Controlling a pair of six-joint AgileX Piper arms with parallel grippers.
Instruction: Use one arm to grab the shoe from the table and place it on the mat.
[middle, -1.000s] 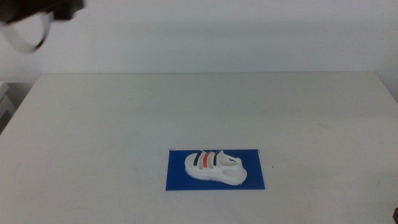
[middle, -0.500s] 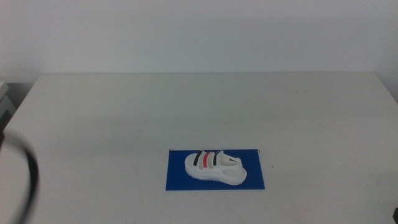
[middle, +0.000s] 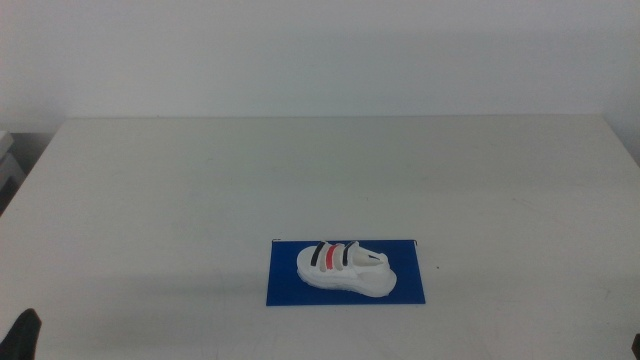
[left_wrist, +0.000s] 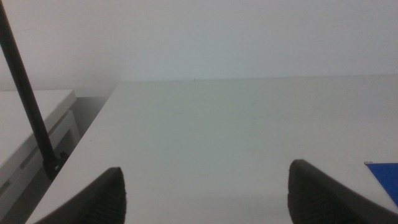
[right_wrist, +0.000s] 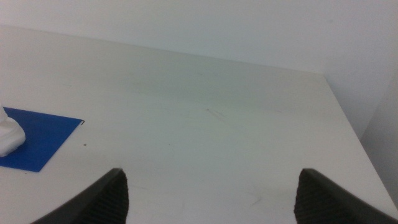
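Observation:
The white shoe (middle: 345, 268) with black and red stripes lies on its sole on the dark blue mat (middle: 412, 288), near the front middle of the white table (middle: 300, 170). No gripper touches it. My left gripper (left_wrist: 205, 190) is open and empty, low at the table's front left corner, where a dark tip (middle: 24, 334) shows in the middle view. A corner of the mat (left_wrist: 385, 174) shows in its wrist view. My right gripper (right_wrist: 211, 193) is open and empty at the front right. Its wrist view shows the mat (right_wrist: 40, 140) and the shoe's end (right_wrist: 9, 140).
A black pole (left_wrist: 28, 106) and a white unit (left_wrist: 31, 124) stand off the table's left edge. The table's far edge meets a plain white wall.
The left arm has dropped from the top left of the middle view to the bottom left corner. The shoe and mat have not moved.

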